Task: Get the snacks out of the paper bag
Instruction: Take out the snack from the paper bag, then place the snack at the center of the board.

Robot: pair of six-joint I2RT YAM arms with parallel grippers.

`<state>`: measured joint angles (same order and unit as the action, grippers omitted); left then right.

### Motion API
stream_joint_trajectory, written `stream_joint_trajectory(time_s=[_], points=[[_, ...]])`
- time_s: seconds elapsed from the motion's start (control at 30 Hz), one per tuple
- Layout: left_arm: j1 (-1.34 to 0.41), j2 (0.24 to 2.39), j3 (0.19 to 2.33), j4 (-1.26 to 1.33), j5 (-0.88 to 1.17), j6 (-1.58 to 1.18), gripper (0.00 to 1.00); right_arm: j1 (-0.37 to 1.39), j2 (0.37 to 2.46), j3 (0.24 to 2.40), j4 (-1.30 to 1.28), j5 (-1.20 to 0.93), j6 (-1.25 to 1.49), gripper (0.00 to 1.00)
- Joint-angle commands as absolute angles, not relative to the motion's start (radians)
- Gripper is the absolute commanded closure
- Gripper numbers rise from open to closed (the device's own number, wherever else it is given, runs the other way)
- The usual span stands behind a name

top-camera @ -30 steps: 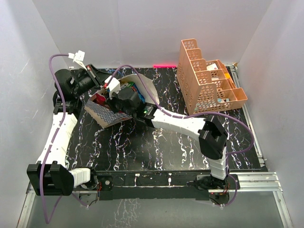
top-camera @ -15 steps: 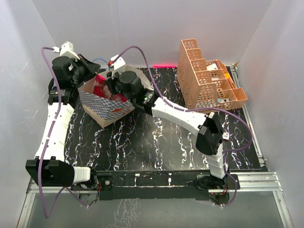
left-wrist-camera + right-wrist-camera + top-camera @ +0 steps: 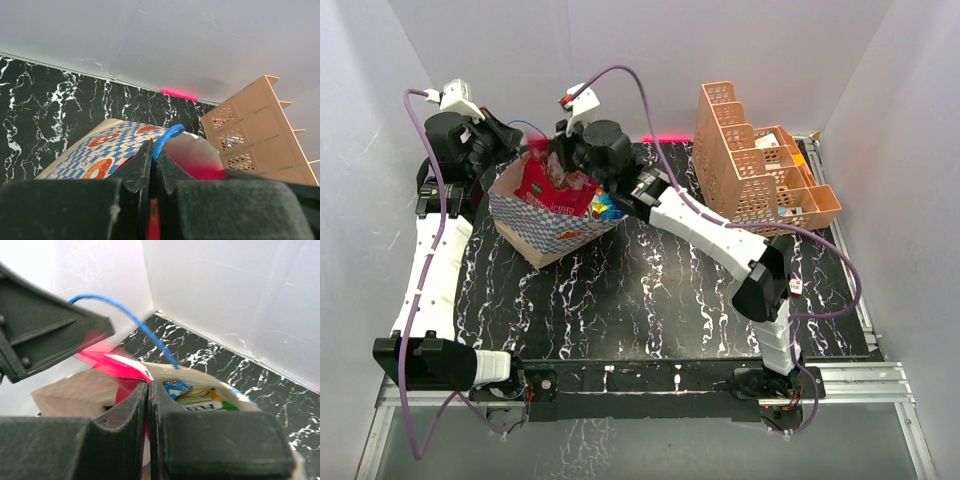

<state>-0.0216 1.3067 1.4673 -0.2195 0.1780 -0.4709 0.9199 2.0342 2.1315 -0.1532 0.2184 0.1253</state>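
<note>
On the table (image 3: 650, 300), you see the right arm reach diagonally toward the upper left of the top view. The left arm runs up the left edge. Both meet at the tilted paper bag (image 3: 555, 230). Right gripper (image 3: 148, 390) fingers clamp the red snack bag (image 3: 548, 180). Left gripper (image 3: 153, 157) fingers pinch the paper bag's blue handle (image 3: 167, 136).

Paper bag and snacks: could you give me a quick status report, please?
Left hand shut on paper bag handle. Right hand shut on red packet, partly out; other snacks inside. Orange rack stands apart.
</note>
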Motion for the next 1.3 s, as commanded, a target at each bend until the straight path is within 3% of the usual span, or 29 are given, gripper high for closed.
stream_joint_trajectory(time_s=[0.0, 0.17, 0.57, 0.83, 1.27], points=[[-0.024, 1.298, 1.538, -0.222, 0.145, -0.426, 1.0, 0.862, 1.86, 2.167, -0.06, 0.227, 0.117, 0.92], [-0.025, 1.302, 1.568, -0.23, 0.119, -0.406, 1.0, 0.842, 1.795, 2.134, -0.076, 0.216, 0.114, 0.92], [-0.025, 1.29, 1.542, -0.229, 0.144, -0.402, 1.0, 0.842, 1.615, 2.288, -0.321, 0.32, 0.002, 0.92], [-0.025, 1.284, 1.546, -0.241, 0.159, -0.387, 1.0, 0.842, 1.248, 1.864, -0.466, 0.456, 0.062, 0.92], [-0.025, 1.275, 1.511, -0.209, 0.208, -0.418, 1.0, 0.842, 0.813, 1.205, -0.728, 0.527, 0.516, 0.92]])
